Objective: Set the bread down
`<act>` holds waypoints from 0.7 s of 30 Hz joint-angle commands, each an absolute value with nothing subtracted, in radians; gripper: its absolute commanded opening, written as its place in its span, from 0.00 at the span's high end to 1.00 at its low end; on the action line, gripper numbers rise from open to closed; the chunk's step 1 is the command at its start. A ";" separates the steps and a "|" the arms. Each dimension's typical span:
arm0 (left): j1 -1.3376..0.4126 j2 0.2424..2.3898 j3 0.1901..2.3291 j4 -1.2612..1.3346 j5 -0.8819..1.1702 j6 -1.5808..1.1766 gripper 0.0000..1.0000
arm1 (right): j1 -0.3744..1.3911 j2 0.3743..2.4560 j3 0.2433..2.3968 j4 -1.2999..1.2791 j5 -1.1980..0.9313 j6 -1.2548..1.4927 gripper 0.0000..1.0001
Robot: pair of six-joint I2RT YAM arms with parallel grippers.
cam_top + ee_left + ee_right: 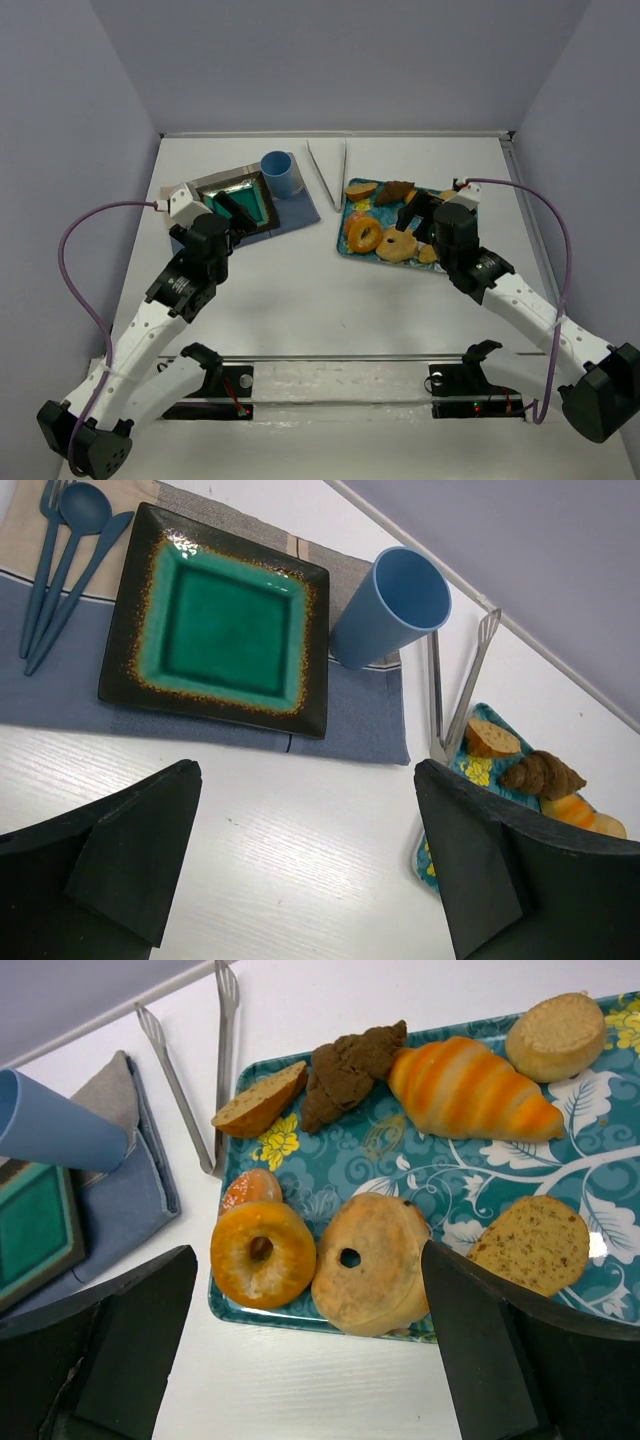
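A teal patterned tray (400,1150) holds several breads: an orange donut (262,1253), a tan bagel (372,1260), a striped croissant (470,1090), a brown croissant (355,1060), a bread slice (260,1100), a round bun (556,1035) and a seeded slice (530,1243). My right gripper (308,1250) is open and empty, above the tray's near edge over the donut and bagel. An empty green square plate (225,630) sits on a blue placemat (340,715). My left gripper (305,770) is open and empty, over bare table just in front of the placemat.
A blue cup (392,605) stands on the placemat's far right corner. Metal tongs (328,170) lie between the cup and the tray (385,212). Blue cutlery (65,560) lies left of the plate. Grey walls close in the table on three sides.
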State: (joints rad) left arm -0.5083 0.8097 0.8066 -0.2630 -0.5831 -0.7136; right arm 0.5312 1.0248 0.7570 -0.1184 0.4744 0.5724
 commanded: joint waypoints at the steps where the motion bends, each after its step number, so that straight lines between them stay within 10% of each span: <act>1: -0.502 0.770 0.788 -0.255 -0.630 -0.730 0.01 | 0.535 0.974 0.753 -0.058 0.494 0.572 0.00; 11: -0.502 0.750 0.776 -0.247 -0.657 -0.733 0.01 | 0.535 1.067 0.840 0.080 0.301 0.341 0.00; 21: -0.500 0.749 0.772 -0.252 -0.695 -0.747 0.01 | 0.535 1.688 1.403 -0.156 0.074 0.161 0.00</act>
